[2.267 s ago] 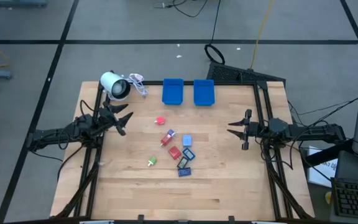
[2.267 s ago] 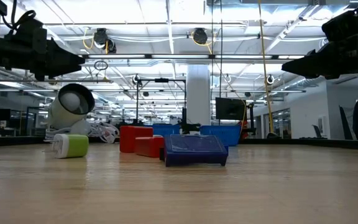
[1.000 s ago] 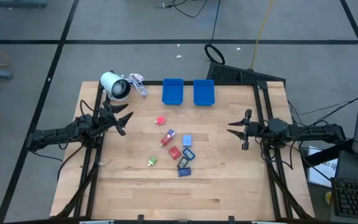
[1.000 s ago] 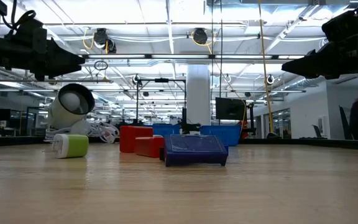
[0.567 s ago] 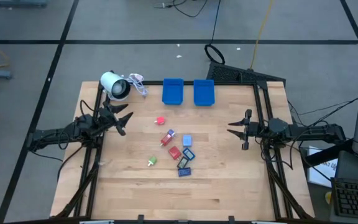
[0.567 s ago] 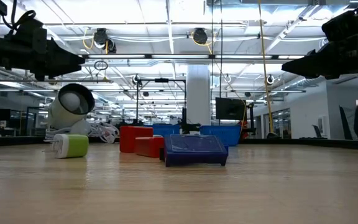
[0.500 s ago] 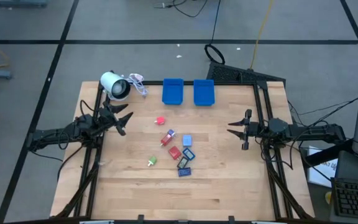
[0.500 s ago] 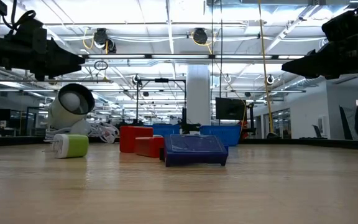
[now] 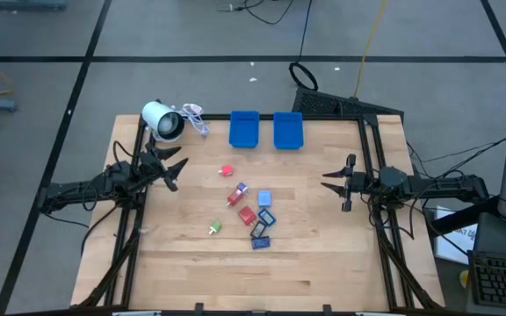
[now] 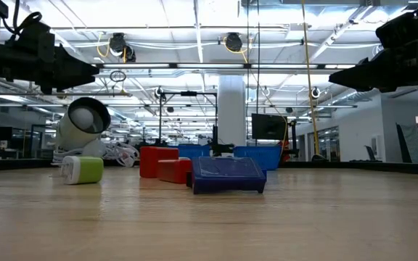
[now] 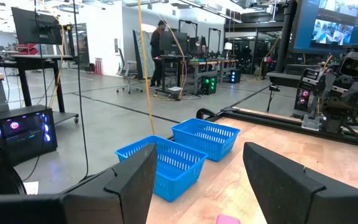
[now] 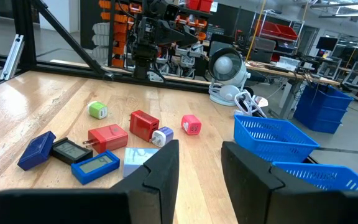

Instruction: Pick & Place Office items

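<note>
The office items (image 9: 249, 211) lie loose near the table's middle: red, blue, green and dark small pieces, each resting flat on the wood; the right wrist view shows the cluster (image 12: 114, 146). My left gripper (image 9: 173, 167) hovers open at the table's left side, above the wood. My right gripper (image 9: 341, 183) hovers open at the right side. Both are well apart from the pieces. In the low view a dark blue piece (image 10: 228, 176) lies nearest, with red ones (image 10: 165, 164) and a green one (image 10: 83, 170) behind.
Two blue bins (image 9: 265, 129) stand side by side at the far edge. A white lamp with a white cord lies at the far left corner. Bare wood stretches along the near side. A person stands in the room behind the table.
</note>
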